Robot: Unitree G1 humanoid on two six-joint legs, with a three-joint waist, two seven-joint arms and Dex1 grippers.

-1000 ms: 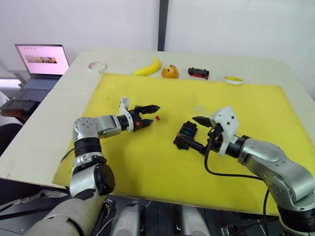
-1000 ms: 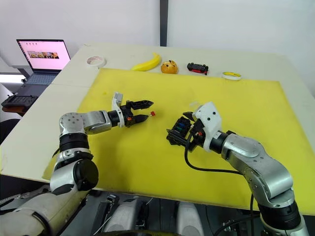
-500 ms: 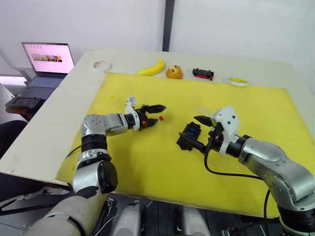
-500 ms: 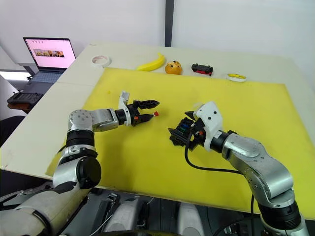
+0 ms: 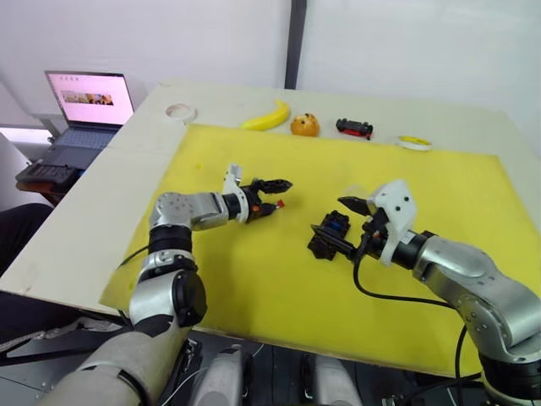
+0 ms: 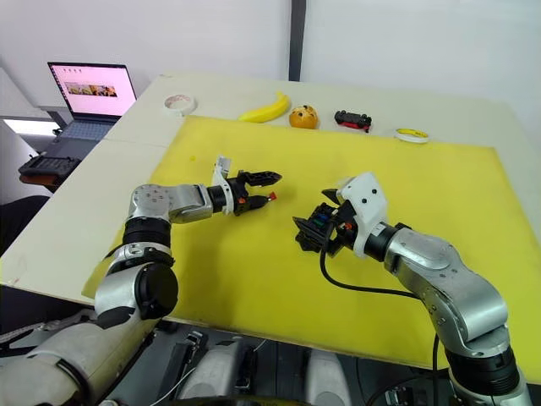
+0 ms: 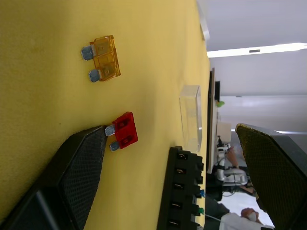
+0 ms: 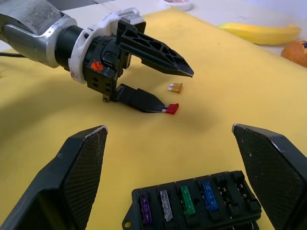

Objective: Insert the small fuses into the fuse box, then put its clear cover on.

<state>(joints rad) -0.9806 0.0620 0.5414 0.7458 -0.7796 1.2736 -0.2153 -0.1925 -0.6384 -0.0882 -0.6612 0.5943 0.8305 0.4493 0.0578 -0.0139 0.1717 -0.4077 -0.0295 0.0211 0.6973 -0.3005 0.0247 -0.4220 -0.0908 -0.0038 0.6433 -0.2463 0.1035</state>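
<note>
Right wrist view: four fuses (image 8: 184,200) seated, two loose.

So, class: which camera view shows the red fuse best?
The left wrist view: the red fuse appears large, with its prongs visible. The right wrist view shows it smaller, at the left end effector. The head views show a red speck.

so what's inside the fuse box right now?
Fuse box: four fuses seated in a row, purple, grey, green, blue. The two slots beside blue look empty. Its other rows are out of sight.
</note>
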